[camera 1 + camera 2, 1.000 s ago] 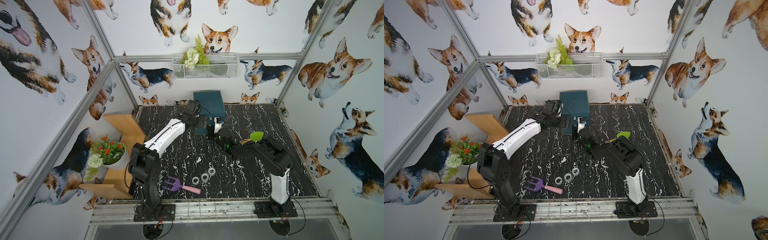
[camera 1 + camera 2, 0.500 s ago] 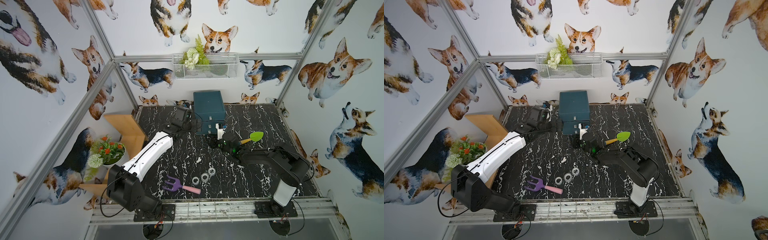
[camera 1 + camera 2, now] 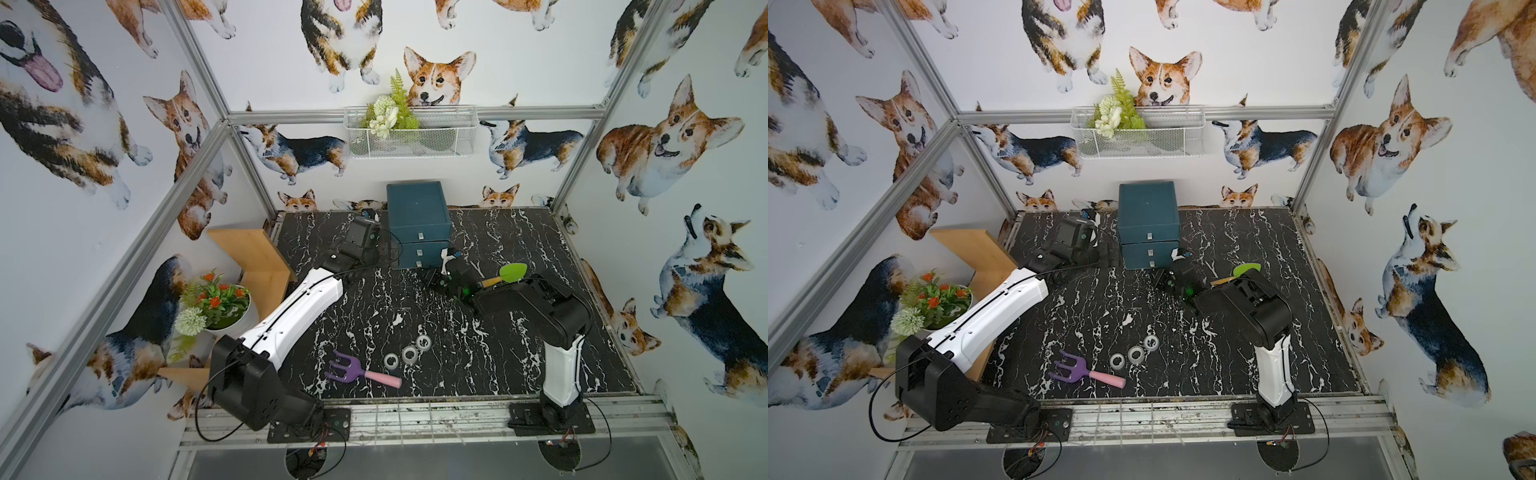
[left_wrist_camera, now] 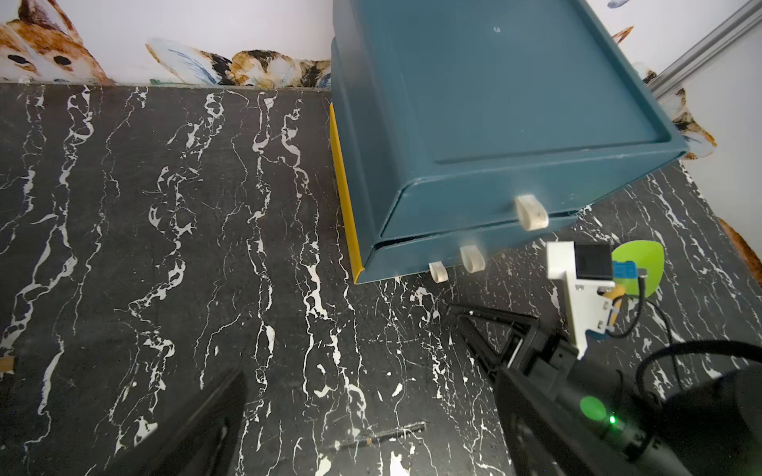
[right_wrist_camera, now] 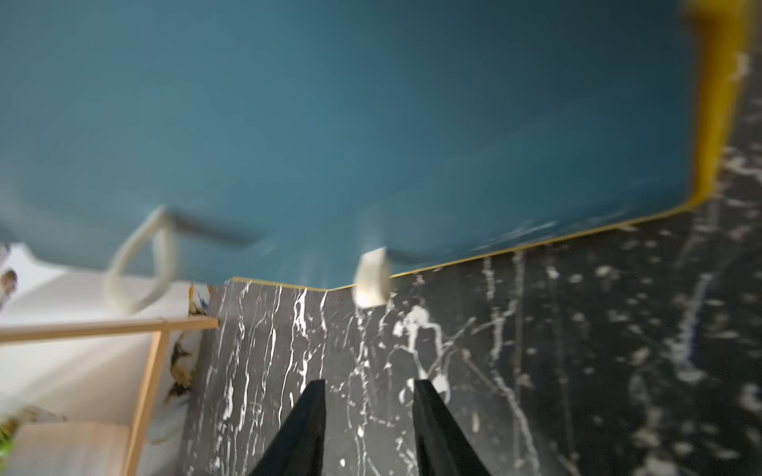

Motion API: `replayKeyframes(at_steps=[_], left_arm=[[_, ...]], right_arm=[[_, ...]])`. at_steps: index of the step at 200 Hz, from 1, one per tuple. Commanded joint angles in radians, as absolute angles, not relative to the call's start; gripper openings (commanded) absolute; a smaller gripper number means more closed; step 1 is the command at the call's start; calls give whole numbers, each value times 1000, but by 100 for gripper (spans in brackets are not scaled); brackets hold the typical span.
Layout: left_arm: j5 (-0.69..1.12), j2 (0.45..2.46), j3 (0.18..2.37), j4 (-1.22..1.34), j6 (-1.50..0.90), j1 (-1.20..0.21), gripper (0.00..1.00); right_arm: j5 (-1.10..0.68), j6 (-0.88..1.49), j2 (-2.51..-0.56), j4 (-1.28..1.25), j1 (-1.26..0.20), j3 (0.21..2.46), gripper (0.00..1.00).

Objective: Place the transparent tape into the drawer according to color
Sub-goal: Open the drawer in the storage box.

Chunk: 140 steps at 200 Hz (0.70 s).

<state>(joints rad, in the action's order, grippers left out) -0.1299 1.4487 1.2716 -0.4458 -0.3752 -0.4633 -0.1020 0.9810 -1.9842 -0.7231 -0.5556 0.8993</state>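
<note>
Three clear grey-white rolls of transparent tape (image 3: 409,354) (image 3: 1136,353) lie in a short row on the black marble floor, near its front. The teal drawer cabinet (image 3: 417,216) (image 4: 495,103) stands at the back, its two drawer fronts pushed in. My left gripper (image 4: 371,432) hovers over bare floor left of the cabinet's front, open wide and empty. My right gripper (image 5: 371,389) (image 3: 438,283) sits low before the cabinet, open with nothing between its fingers. It points at the lowest drawer handle (image 5: 371,280) from a short way off.
A green toy shovel (image 3: 512,273) lies right of the right wrist. A purple fork with a pink handle (image 3: 357,374) lies left of the tape rolls. A wooden shelf (image 3: 253,257) and flower pot (image 3: 220,303) stand at the left edge.
My left arm has drawn back leftward from the cabinet front and its jaws have spread fully. My right gripper stays before the cabinet with its jaws a little narrower.
</note>
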Motion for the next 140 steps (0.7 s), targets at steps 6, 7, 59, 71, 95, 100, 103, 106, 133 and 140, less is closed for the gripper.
replayKeyframes(at_steps=[6,7,59,71,95,100,103,106,133,140], left_arm=[[-134,1448,1269,-425,-365,-465,99],[-134,1448,1269,-426,-365,-465,99],[-115,1462,1272,-425,-364,-465,100],[-108,1463,1272,-422,-362,-465,99],[-106,1465,1271,-422,-362,-466,99],[-106,1466,1271,-422,-361,-466,100],[-106,1466,1272,-422,-361,-467,99],[-106,1466,1272,-423,-360,-468,99],[-94,1468,1272,-420,-361,-469,100],[-92,1468,1272,-420,-361,-472,100]], right_arm=[[-144,1122,-2008,-842,-545,900,39],[-146,1125,-2009,-848,-544,899,39],[-141,1208,-2056,-939,-526,906,37],[-141,1217,-2067,-955,-523,912,37],[-149,1241,-2089,-977,-520,929,35],[-147,1242,-2091,-977,-521,931,35],[-145,1244,-2092,-976,-521,932,35],[-142,1245,-2094,-976,-521,933,35],[-105,1274,-2104,-1014,-523,915,33],[-97,1288,-2110,-1035,-524,910,33]])
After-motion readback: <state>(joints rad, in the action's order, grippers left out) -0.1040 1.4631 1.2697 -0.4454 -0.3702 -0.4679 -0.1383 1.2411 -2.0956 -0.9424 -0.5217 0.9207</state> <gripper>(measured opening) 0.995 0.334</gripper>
